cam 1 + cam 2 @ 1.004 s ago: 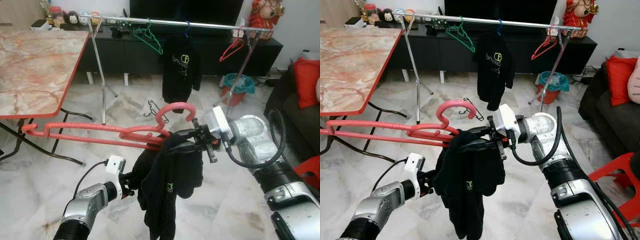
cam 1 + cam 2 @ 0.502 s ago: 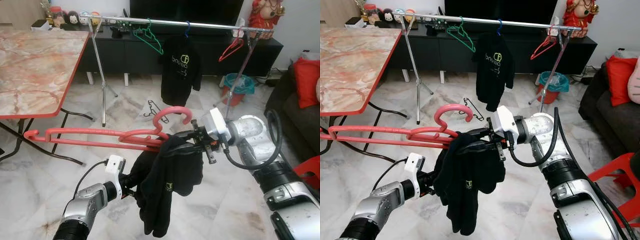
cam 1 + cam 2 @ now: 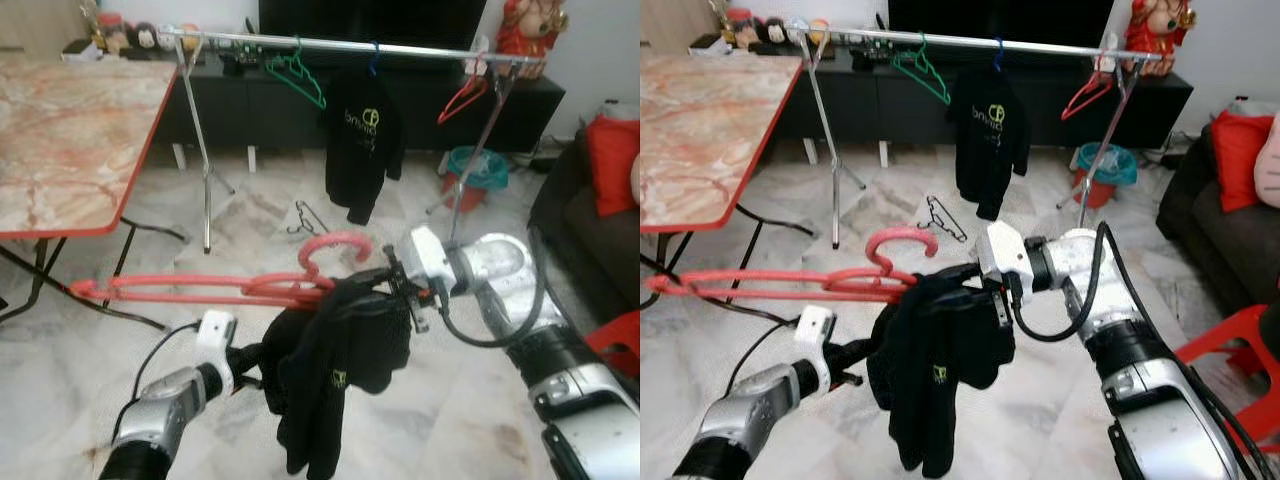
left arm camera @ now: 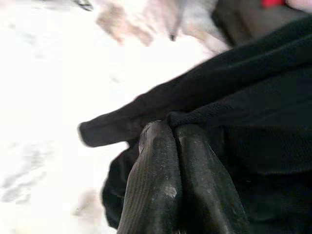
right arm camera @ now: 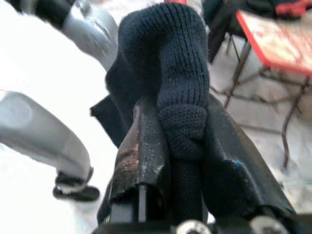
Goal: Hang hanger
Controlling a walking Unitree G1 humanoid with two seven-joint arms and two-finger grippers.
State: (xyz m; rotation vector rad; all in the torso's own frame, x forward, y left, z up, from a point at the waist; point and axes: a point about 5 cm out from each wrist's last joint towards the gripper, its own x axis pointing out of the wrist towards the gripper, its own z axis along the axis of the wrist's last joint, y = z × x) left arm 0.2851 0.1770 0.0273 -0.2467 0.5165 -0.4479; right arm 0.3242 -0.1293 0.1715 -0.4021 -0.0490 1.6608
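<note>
A red hanger lies almost level at chest height, hook upward, with a black garment draped over its right end. My right gripper is shut on the hanger's cloth-wrapped bar; in the right wrist view the fingers clamp black knit fabric. Lower left, my left gripper is shut on the garment's edge, and its fingertips pinch black cloth. The silver clothes rail crosses the back of the room, well beyond the hanger.
On the rail hang a green hanger, a black shirt and a red hanger. A black hanger lies on the floor. A marble table stands left. On the right are a teal bin and a sofa with a red cushion.
The red hanger has sunk a little and levelled out, its hook lower than before. The left gripper has shifted slightly left with the cloth, and the garment has swung.
</note>
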